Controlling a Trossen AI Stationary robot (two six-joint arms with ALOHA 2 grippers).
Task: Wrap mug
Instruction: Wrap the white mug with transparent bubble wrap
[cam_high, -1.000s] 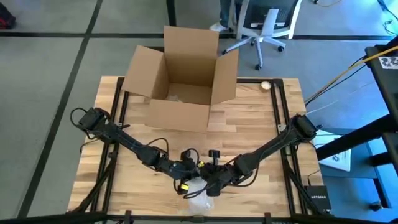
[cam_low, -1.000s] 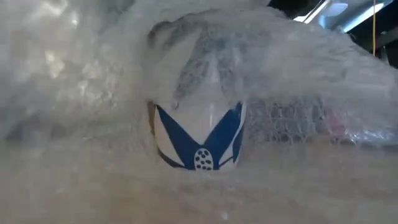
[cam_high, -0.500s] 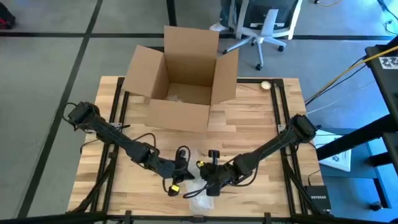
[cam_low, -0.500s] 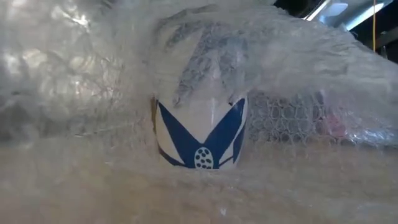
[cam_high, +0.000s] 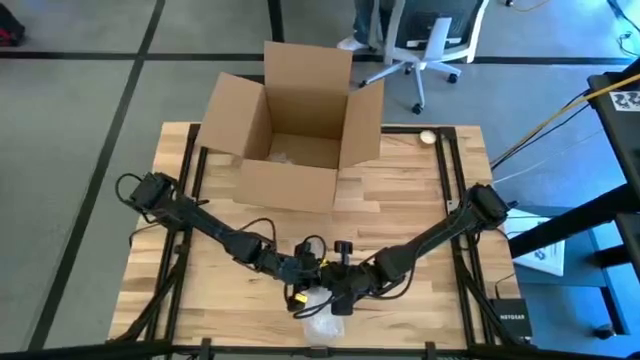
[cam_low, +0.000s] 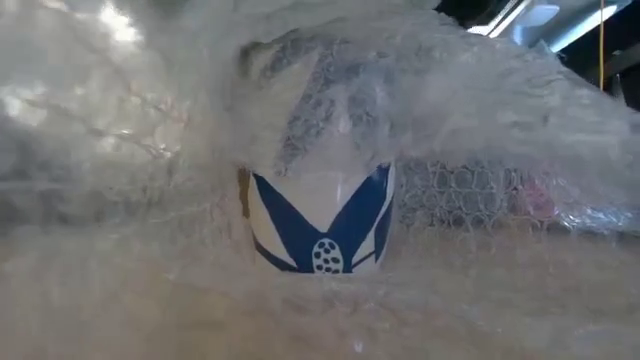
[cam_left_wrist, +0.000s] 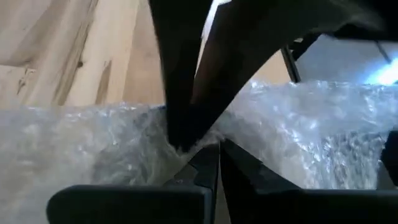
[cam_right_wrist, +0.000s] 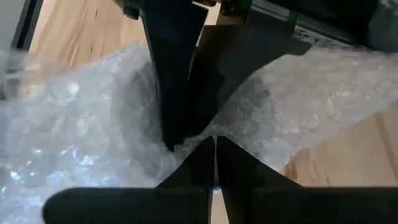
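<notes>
Both grippers, left (cam_high: 308, 283) and right (cam_high: 332, 290), pinch wrap (cam_high: 322, 322) closed over mug (cam_low: 318, 218) at tabletop's (cam_high: 420, 205) near edge.

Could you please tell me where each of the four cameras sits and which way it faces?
High view: overhead, angled down on table, both arms, box.
Low view: table height, level at the mug under bubble wrap; no arm visible.
Left wrist view: past the left hand, shut on bubble wrap.
Right wrist view: past the right hand, likewise.
Both wrist views share the wrap.
</notes>
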